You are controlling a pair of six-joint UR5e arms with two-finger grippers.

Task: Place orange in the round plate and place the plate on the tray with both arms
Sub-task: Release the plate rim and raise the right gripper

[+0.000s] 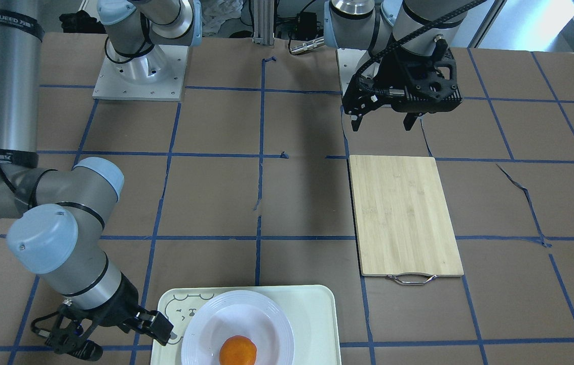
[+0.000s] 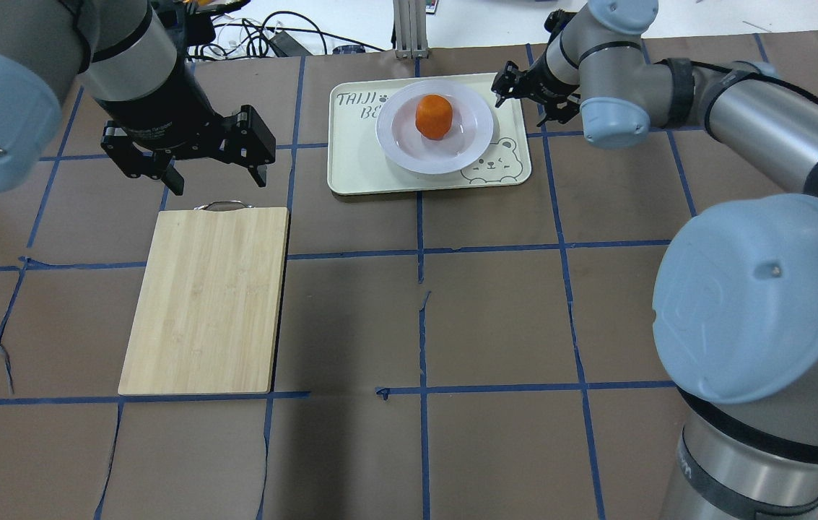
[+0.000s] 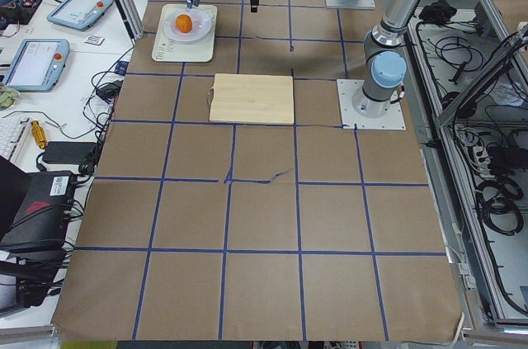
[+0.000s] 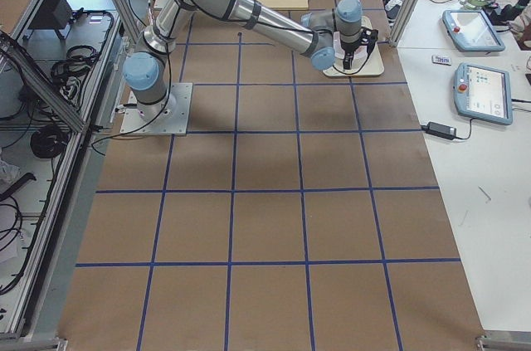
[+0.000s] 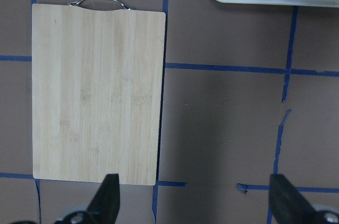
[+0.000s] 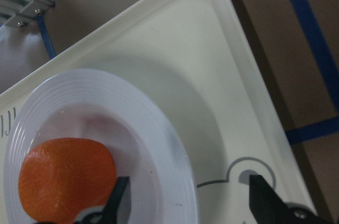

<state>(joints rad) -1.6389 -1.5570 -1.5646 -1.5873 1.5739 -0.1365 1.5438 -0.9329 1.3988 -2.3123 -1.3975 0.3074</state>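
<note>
The orange lies in the middle of the round plate, and the plate rests on the tray at the table's far side. My right gripper hangs open at the plate's right rim. In the right wrist view one finger is over the plate beside the orange, and the other is over the tray. The rim lies between the fingers without being gripped. My left gripper is open and holds nothing, above the table by the cutting board.
A bamboo cutting board with a metal handle lies on the left half of the table. Brown paper with blue tape lines covers the table. Cables and an aluminium post stand behind the tray. Tablets lie on a side bench.
</note>
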